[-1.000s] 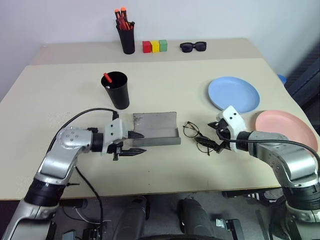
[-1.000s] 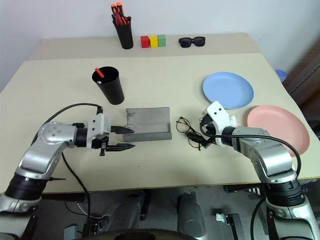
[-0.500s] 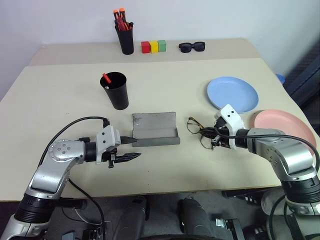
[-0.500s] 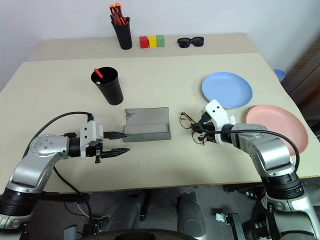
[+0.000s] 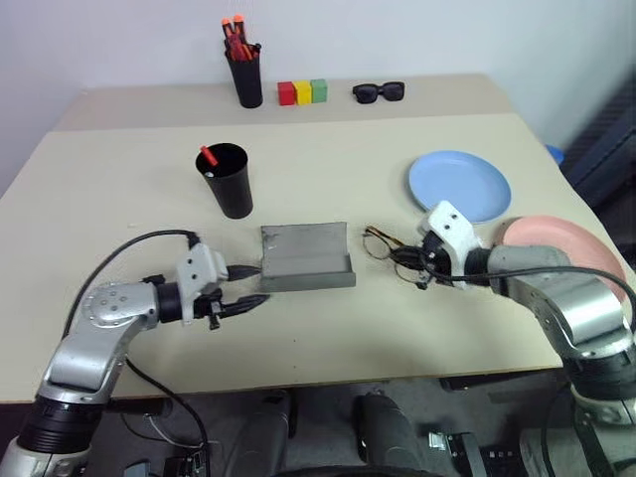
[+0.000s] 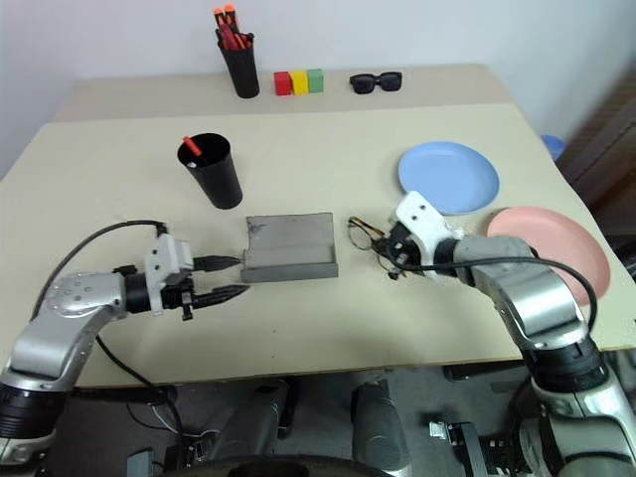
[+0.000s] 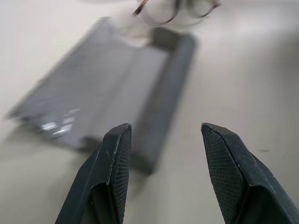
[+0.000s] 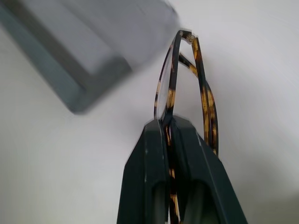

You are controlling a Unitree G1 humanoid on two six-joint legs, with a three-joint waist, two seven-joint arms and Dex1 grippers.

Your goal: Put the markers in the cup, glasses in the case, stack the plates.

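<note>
Beige table [image 5: 397, 338] — sunglasses [image 5: 379, 92], blocks [image 5: 302, 92] behind

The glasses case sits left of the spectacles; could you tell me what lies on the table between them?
Nothing: in the left eye view only bare tabletop separates the open case from the glasses, which the right gripper pinches by the frame.

No readable text, labels, brands, numbers or signs anywhere: none on the case [image 5: 306, 256], cup [image 5: 230, 181], plates or desk [image 5: 328, 179].
</note>
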